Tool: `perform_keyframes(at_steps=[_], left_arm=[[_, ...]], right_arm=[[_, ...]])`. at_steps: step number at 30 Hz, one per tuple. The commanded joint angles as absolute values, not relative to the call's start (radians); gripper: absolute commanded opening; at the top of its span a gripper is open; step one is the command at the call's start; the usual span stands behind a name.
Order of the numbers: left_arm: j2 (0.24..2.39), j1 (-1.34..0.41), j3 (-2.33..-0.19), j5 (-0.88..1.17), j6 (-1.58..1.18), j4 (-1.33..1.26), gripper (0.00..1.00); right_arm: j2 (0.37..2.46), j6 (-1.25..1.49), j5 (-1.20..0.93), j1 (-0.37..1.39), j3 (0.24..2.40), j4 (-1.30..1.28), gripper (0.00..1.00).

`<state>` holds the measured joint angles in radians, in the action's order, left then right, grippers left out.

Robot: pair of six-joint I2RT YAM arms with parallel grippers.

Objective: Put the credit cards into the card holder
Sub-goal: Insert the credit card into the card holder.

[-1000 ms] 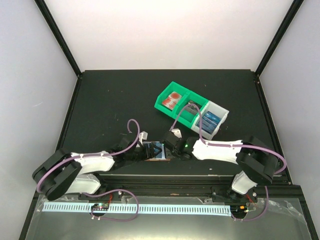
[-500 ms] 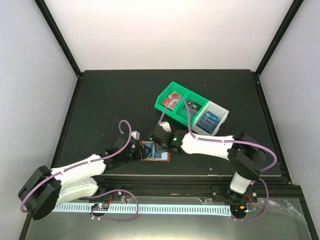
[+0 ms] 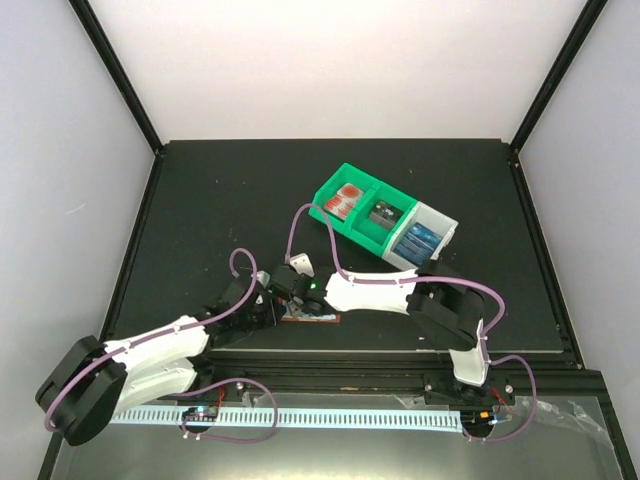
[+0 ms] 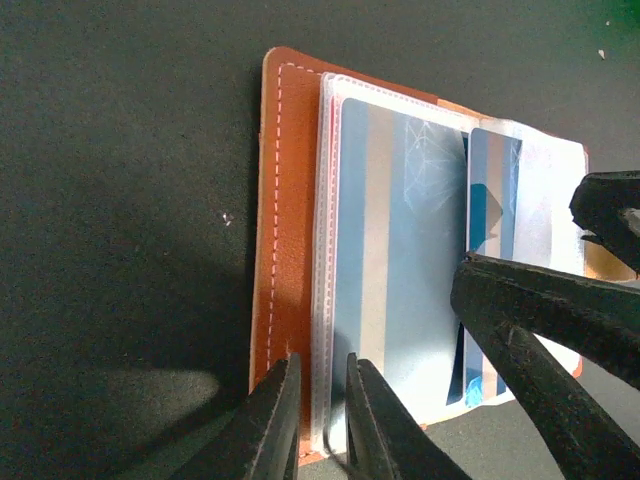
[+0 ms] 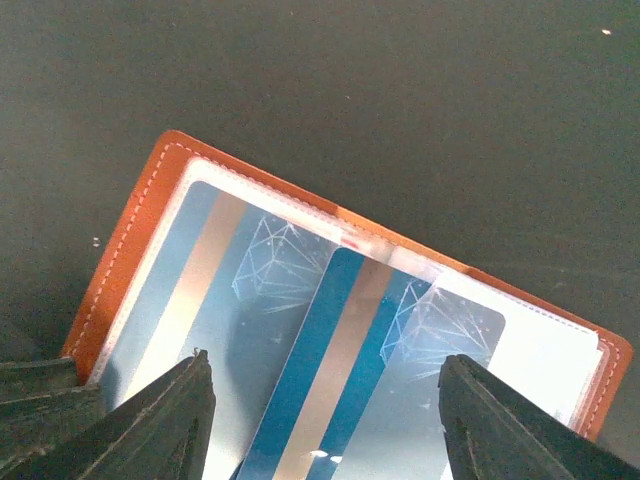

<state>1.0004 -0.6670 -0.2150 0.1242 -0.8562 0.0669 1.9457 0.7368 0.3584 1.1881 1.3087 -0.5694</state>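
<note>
Card holder (image 4: 285, 200) lies open and flat on the dark table (image 3: 200, 220), near the front edge and well apart from the bins. Left gripper (image 4: 320, 372): jaws nearly pressed together, pinching the holder's near edge where the leather flap meets the clear sleeve (image 4: 327, 250). Judged as an anchor, so the holder stays open and does not slide while a card is pushed against it. One blue card (image 4: 400, 260) sits fully inside the sleeve, square to the leather. Second blue card (image 5: 340, 340) lies beside it, nearly parallel, far end toward the fold, near end running out between the fingers of the right gripper (image 5: 325, 365). Those jaws are spread wide and straddle the card; cannot tell whether they touch its edges. Its position suggests the card is only partly entered and needs pushing further into the slot. Risk: a corner catching the sleeve lip, or the holder lifting if the left pinch slips. Green bin (image 3: 352, 232) holds red cards (image 3: 345, 200) in one compartment and a dark card (image 3: 383, 213) in the other; grey bin (image 3: 447, 228) beside it holds blue cards (image 3: 420, 238). Judgement: task is early to midway, most cards not yet moved
</note>
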Motion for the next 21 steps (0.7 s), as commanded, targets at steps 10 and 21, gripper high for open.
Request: perform_keyframes(at_steps=[10,21], left_arm=[[1.036,-0.654,-0.181,0.154,-0.917,0.026,0.10],[0.992,-0.645,-0.176,0.141,-0.924,0.056,0.10]], right_arm=[[1.979,0.779,0.511,1.212,1.307,-0.684,0.65],[1.933,0.904,0.592,1.212,1.258,-0.782,0.65]])
